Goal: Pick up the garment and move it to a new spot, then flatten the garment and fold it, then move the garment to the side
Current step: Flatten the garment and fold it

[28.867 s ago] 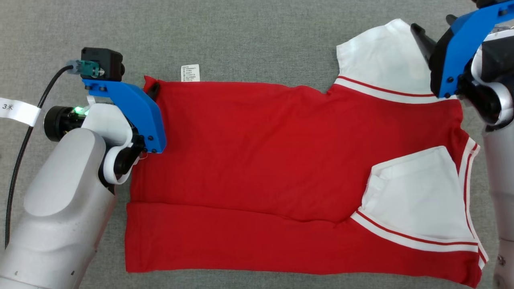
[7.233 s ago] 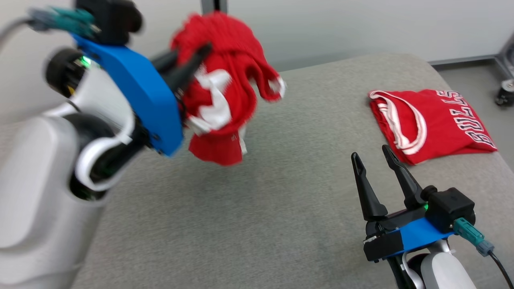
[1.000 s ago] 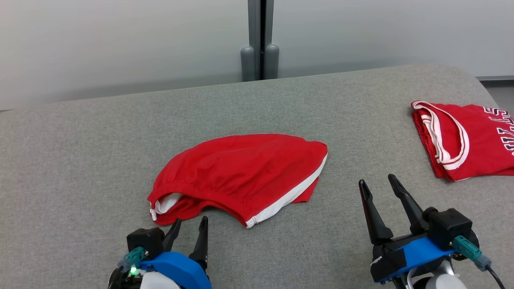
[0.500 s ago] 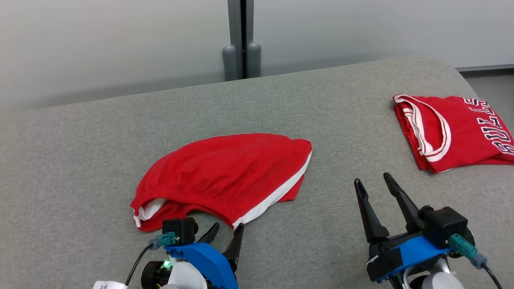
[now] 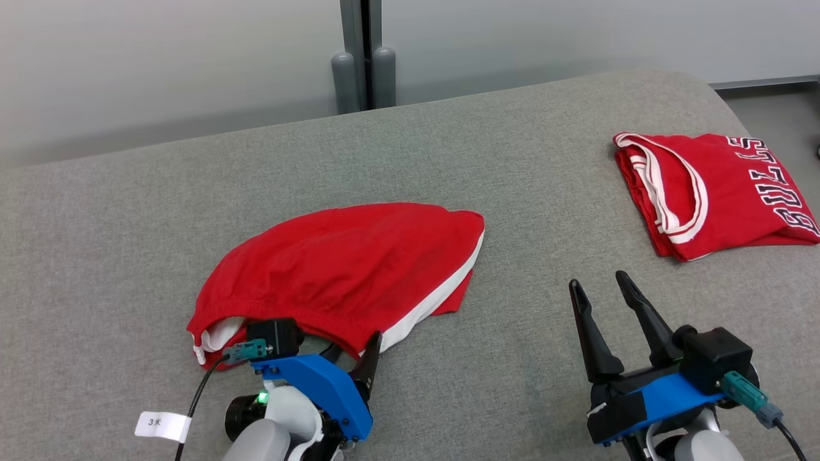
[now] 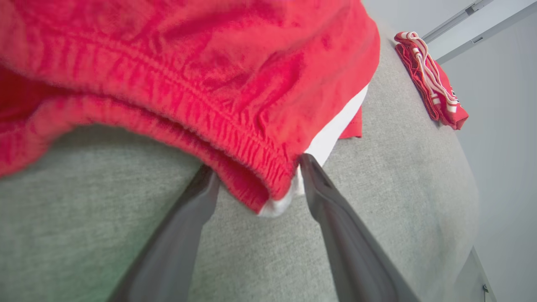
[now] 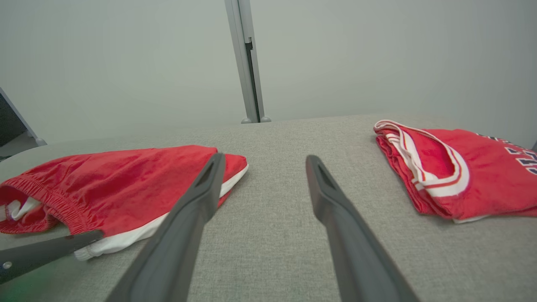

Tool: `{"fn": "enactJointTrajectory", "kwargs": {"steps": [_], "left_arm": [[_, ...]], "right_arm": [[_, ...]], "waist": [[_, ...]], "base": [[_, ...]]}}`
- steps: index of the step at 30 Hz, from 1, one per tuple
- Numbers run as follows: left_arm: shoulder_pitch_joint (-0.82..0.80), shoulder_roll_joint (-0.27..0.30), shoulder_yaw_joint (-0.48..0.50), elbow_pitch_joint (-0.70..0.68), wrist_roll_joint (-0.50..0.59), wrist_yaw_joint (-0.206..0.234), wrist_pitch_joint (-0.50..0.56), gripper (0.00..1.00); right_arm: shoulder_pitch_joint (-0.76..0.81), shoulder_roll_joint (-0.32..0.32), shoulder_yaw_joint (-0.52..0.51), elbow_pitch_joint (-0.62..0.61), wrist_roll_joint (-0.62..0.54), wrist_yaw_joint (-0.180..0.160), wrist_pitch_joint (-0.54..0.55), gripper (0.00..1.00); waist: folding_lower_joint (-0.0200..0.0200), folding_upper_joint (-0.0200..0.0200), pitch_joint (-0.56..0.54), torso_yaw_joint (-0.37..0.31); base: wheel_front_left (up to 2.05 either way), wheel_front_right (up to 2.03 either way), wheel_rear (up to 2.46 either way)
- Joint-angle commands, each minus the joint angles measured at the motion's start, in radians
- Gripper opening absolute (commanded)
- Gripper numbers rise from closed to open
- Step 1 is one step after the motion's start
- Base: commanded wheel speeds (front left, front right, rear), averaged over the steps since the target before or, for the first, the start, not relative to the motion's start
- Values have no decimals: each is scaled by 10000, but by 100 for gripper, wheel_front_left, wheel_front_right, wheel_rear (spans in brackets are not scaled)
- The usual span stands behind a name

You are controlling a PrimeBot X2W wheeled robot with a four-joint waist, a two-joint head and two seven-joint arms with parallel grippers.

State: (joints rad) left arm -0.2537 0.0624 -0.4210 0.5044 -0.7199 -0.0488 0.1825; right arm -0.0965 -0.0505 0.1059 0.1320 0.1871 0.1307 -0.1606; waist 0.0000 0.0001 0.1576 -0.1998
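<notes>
Two grippers, both spread wide, nothing held. The left gripper (image 5: 354, 349) is low at 7 o'clock in the head view, and its fingers straddle the waistband corner (image 6: 268, 188) of the red shorts (image 5: 339, 262). In the left wrist view the elastic edge lies between the jaws, close to or touching the right finger, and is not pinched. The right gripper (image 5: 597, 280) hovers at 5 o'clock, well apart from the cloth.

The shorts lie bunched and half doubled on the grey table (image 5: 512, 160), at about 8 o'clock from centre. The white stripe (image 5: 435, 298) runs along their 4 o'clock edge. A folded jersey (image 5: 711, 192) lies at 2 o'clock, well apart.

Step in hand, as I judge it: grab the waistband corner to spread the shorts flat.
- Push in a bit deeper before closing, so the jaws take the full elastic band and not just the hem lip.
- Keep the lower finger skimming the table so it gets under the fabric.
- I can't tell how many layers sit in the gap. Taking only one would open the shorts and not drag them.
- The right gripper should take the other waistband end near 9 o'clock, then both pull apart.
- Risk: the thin cloth slips out on the pull.
</notes>
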Motion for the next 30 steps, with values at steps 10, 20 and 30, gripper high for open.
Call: {"fn": "enactJointTrajectory", "kwargs": {"steps": [10, 20, 30], "left_arm": [[-1407, -86, -150, -836, -754, -610, -716, 0], [-4826, 37, 102, -1279, -1795, -790, 836, 0], [-7113, 4, 91, -2130, -3348, -844, 1248, 0]], "right_arm": [[-181, 2, -120, 46, 92, 4, -107, 100], [-449, 0, 176, 118, 298, 2, -195, 100], [-392, 2, 190, 443, 495, 4, -458, 100]], "waist": [[0, -1, 24, 109], [0, -1, 57, -248], [0, -1, 88, -766]], "base": [[0, 0, 0], [0, 0, 0], [0, 0, 0]]}}
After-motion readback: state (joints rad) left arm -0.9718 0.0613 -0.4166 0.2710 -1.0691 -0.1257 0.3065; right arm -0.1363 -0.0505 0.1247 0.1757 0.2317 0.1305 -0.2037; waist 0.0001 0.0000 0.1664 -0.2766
